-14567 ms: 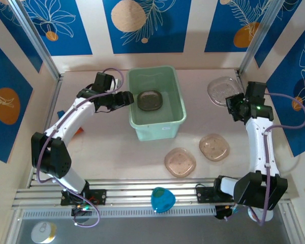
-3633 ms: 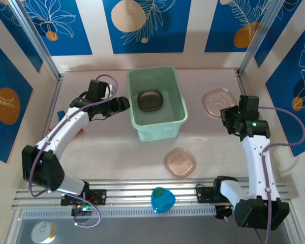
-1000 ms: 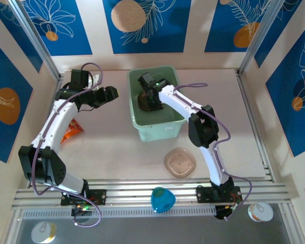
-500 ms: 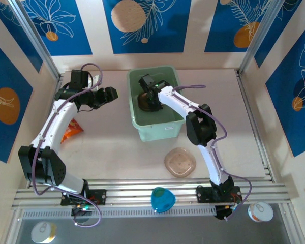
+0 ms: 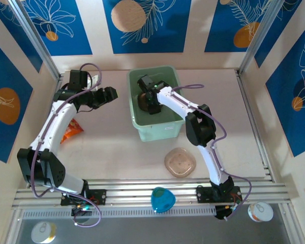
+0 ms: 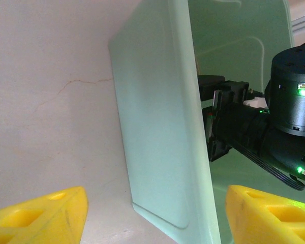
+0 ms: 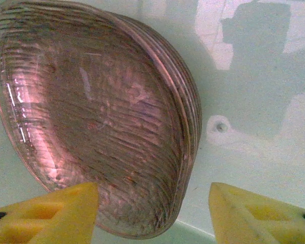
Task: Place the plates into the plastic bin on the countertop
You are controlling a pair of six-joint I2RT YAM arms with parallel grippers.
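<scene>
Mint-green plastic bin (image 5: 157,128) stands at upper centre of the counter (image 5: 112,147). Stacked brown plates (image 7: 91,117) lie on its floor. Right hand (image 7: 153,198) hangs over the stack, fingers spread, released. Left hand (image 5: 111,94) hovers left of the bin, fingers spread, grasping nothing. Single plate (image 5: 180,161) lies on the counter, lower centre.

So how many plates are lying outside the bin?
1: the pinkish plate on the countertop, on the near side of the plastic bin. Others may be hidden.
</scene>
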